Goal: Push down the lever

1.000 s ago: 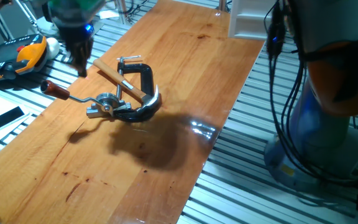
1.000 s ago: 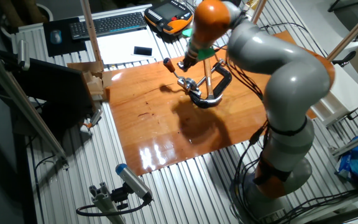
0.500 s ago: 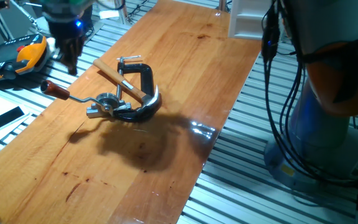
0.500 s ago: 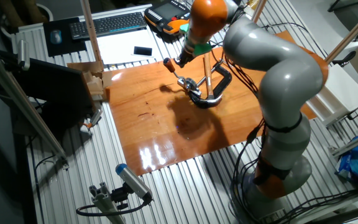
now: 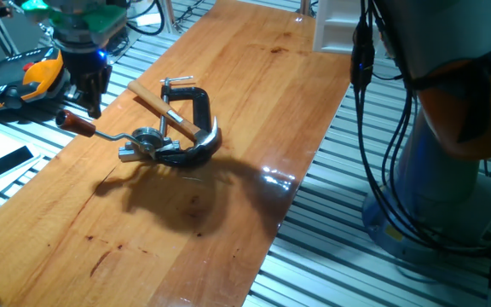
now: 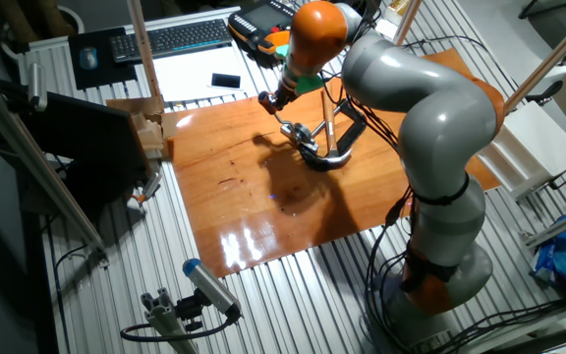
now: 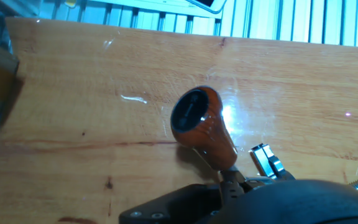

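The lever point(image 5: 109, 133) is a thin silver rod with a red-brown knob point(image 5: 78, 124), hinged on a silver fitting point(image 5: 147, 141) at the table's left side. The rod sticks out leftward from the fitting and is raised a little above the wood. My gripper point(image 5: 86, 95) hangs just above and behind the knob, its dark fingers together with nothing held. In the hand view the knob point(image 7: 197, 123) fills the middle, directly ahead of the gripper point(image 7: 229, 202). From the other fixed view the gripper point(image 6: 276, 98) sits at the knob point(image 6: 263, 98).
A wooden-handled hammer point(image 5: 162, 102) lies across a black C-clamp point(image 5: 199, 109) right of the fitting. An orange-black pendant point(image 5: 25, 78) and a black phone point(image 5: 10, 160) lie off the table's left edge. A white box point(image 5: 341, 26) stands at the far end.
The gripper has moved left, from beside the hammer handle to just above the lever's knob. The lever, hammer and clamp have not moved.
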You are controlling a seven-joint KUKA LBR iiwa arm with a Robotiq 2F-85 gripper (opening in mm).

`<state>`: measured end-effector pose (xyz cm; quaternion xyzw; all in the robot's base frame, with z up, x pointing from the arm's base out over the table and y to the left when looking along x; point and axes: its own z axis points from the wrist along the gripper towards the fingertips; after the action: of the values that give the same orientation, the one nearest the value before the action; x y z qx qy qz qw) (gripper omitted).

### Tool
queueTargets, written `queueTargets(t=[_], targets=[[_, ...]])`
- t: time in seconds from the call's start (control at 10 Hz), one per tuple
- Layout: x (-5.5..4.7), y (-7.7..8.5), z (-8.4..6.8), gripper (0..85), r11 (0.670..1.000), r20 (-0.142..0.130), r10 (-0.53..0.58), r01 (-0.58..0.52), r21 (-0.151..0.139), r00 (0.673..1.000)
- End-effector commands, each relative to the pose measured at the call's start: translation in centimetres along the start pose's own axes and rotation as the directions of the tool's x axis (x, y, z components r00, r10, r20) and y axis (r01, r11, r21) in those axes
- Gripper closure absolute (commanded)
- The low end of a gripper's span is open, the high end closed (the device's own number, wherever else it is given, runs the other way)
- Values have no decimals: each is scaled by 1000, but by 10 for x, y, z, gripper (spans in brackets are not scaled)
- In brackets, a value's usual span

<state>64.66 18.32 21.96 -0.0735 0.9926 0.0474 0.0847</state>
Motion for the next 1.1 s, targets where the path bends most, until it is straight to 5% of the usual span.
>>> queueTargets(t=[0.0,0.5,1.0], targets=[[0,1,1,850,1000,3,1,-1,-1,1000],[-1,1,2,850,999,-8,-41,41,14,999],[-1,1,2,850,991,-30,-128,127,-31,991]])
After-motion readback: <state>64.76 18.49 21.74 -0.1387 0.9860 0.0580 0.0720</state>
